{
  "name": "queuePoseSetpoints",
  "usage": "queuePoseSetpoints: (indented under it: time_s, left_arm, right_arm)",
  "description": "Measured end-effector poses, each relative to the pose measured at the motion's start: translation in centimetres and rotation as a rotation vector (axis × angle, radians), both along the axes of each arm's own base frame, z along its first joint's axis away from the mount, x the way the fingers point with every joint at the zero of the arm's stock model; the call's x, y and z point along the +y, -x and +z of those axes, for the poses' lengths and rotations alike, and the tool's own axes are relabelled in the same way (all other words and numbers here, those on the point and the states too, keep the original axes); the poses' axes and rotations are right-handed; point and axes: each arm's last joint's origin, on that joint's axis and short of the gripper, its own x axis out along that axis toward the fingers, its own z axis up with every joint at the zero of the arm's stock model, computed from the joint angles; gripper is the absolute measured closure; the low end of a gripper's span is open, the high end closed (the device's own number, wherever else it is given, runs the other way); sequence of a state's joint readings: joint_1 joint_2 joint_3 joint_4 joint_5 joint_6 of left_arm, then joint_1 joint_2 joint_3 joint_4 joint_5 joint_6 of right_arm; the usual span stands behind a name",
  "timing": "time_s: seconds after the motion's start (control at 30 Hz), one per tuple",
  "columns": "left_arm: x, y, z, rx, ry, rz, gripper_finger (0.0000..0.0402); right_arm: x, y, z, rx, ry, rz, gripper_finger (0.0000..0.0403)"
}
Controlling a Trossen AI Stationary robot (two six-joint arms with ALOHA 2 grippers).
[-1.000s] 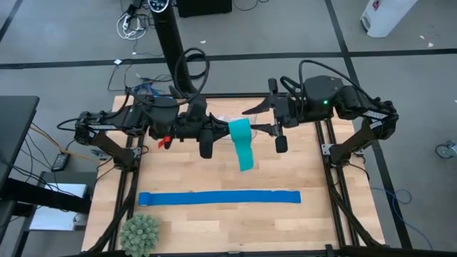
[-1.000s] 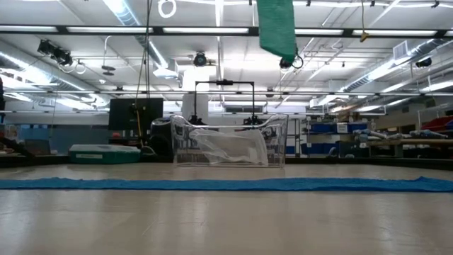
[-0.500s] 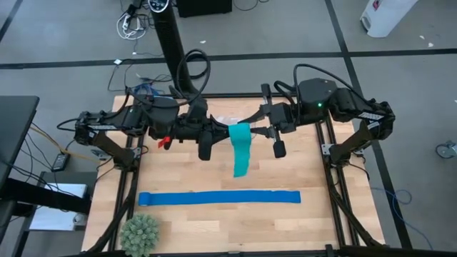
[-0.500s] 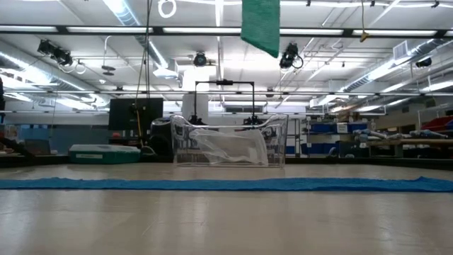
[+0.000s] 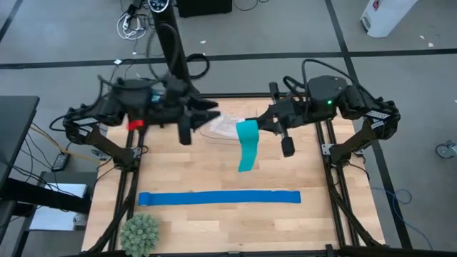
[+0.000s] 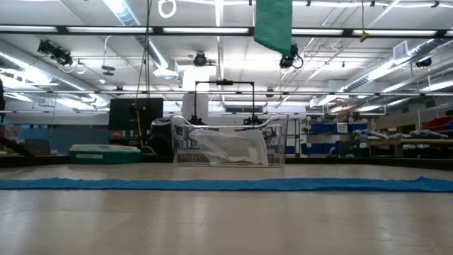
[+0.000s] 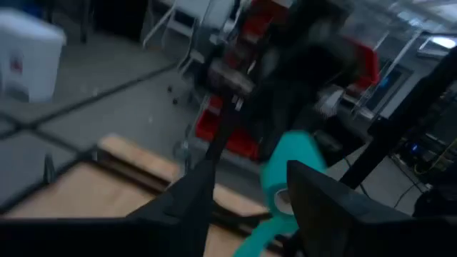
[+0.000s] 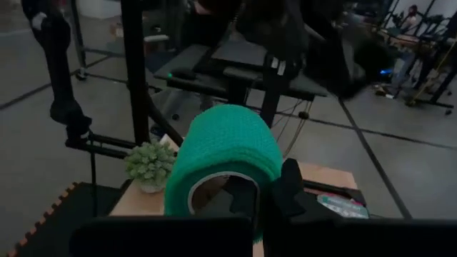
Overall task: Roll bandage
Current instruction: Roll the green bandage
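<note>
The teal bandage is partly rolled: its roll point(image 8: 225, 153) is held high above the table's far middle, and its loose tail point(image 5: 245, 153) hangs down from the roll, also showing at the top of the low view point(image 6: 274, 25). My right gripper point(image 5: 258, 125) comes in level from the table's right and is shut on the roll. My left gripper point(image 5: 212, 114) stands open a little to the roll's left, clear of it; in its own view the bandage point(image 7: 285, 171) shows beyond its open fingers point(image 7: 193, 196). My right gripper pinches the wall of the roll point(image 8: 268, 175) at the roll's open end nearest it. One finger point(image 8: 245, 200) appears to sit inside the hollow, the other point(image 8: 287, 187) outside. The fingers come nearly level from the table's right. The roll is lifted clear, its tail hanging slack.
A long royal-blue strip point(image 5: 219, 198) lies flat across the near half of the table. A spiky green ball plant point(image 5: 139, 232) sits at the near left corner. A clear plastic container point(image 6: 230, 142) stands at the table's far edge, under the grippers.
My right gripper has shut on the roll. My left gripper has opened, let go of the bandage and drawn back toward the table's left and far edge, rising a little. The bandage stays lifted, its tail still hanging.
</note>
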State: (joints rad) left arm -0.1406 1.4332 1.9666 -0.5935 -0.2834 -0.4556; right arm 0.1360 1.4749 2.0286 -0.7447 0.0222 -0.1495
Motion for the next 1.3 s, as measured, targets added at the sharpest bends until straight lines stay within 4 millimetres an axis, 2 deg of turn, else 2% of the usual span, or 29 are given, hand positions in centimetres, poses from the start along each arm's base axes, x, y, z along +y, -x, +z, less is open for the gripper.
queuePoseSetpoints:
  time_s: [0.13, 0.37, 0.53, 0.83, 1.03, 1.3]
  left_arm:
    - [0.3, 1.4, 0.9, -0.008, -0.039, 0.031, 0.0212]
    - [0.4, 2.0, 0.7, 0.014, -0.005, 0.037, 0.0219]
    - [0.0, -0.1, -0.7, 0.061, 0.065, -0.002, 0.0219]
    - [-1.1, -4.4, -3.2, 0.090, 0.125, -0.091, 0.0219]
    - [-1.3, -4.9, -3.1, 0.066, 0.127, -0.103, 0.0219]
    - [-1.3, -4.8, -3.3, 0.090, 0.066, -0.105, 0.0220]
  right_arm:
    - [-0.2, 0.8, 0.3, 0.001, -0.041, -0.020, 0.0402]
    - [-0.6, 2.0, 0.9, -0.004, -0.213, -0.074, 0.0402]
    - [-1.2, 2.3, 1.1, 0.019, -0.451, -0.083, 0.0403]
    - [-1.9, 2.2, 1.1, 0.054, -0.748, -0.132, 0.0402]
    - [-2.2, 2.1, 0.8, 0.091, -0.861, -0.142, 0.0402]
    - [-2.3, 0.3, -1.6, 0.212, -1.052, -0.122, 0.0402]
